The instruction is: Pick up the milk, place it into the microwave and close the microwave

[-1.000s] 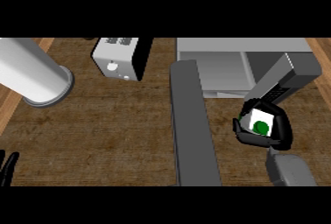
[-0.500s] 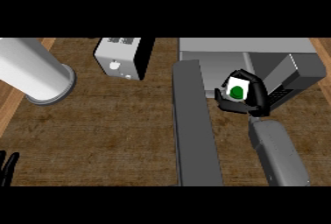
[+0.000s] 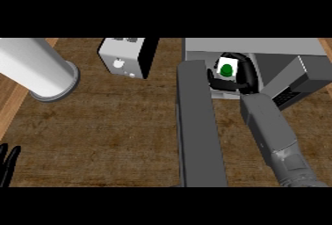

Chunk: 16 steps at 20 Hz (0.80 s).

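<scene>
Dark brown wooden counter top [image 3: 110,132]: matt, coarse visible grain. Boxy grey microwave [image 3: 259,46] with long dark grey door [image 3: 198,132]: smooth, matt, metal or plastic undetermined. White-and-black boxy toaster [image 3: 123,59]: smooth, plain finish. Tall pale grey cylinder [image 3: 32,66]: smooth, soft sheen. White milk carton with green spot [image 3: 227,69]: flat matt, paper-like.

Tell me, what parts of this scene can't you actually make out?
1. The milk: the head view shows only one white face with a green spot; the right hand curls round the rest.
2. The floor of the microwave under the milk: hidden by hand and milk, so whether it rests there is unclear.
3. The left hand: only fingers show at the lower left; the picture's edge cuts off the rest.
</scene>
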Motion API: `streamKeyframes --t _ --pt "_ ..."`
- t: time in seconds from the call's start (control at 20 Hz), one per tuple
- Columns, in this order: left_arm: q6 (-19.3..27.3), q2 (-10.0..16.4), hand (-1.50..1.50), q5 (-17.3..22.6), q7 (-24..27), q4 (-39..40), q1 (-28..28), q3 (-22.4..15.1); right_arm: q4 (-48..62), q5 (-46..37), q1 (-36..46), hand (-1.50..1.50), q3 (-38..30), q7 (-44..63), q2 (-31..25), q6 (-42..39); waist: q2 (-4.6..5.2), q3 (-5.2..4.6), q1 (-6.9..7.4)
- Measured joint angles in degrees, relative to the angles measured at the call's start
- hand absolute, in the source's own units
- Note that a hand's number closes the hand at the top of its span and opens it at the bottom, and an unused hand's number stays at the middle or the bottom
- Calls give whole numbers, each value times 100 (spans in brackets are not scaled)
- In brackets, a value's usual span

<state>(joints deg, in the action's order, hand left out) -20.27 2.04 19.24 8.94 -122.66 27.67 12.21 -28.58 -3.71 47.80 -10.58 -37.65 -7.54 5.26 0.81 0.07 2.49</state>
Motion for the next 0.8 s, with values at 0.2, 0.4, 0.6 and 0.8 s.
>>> streamKeyframes --t 0.2,0.4,0.6,0.8 --pt "-40 80 -150 81 -77 61 -175 30 679 -118 506 150 -117 -227 -120 251 45 3 99" --pt "-55 84 -150 44 -97 70 -272 -15 1129 -263 896 150 -149 -348 -254 500 82 5 186" --pt "-96 82 -150 8 -84 124 -381 -90 1445 -406 1165 150 -151 -381 -385 825 144 8 290" --pt "-82 85 -150 -44 -98 149 -516 -139 1679 -402 1374 150 -259 -302 -494 1095 204 13 393"
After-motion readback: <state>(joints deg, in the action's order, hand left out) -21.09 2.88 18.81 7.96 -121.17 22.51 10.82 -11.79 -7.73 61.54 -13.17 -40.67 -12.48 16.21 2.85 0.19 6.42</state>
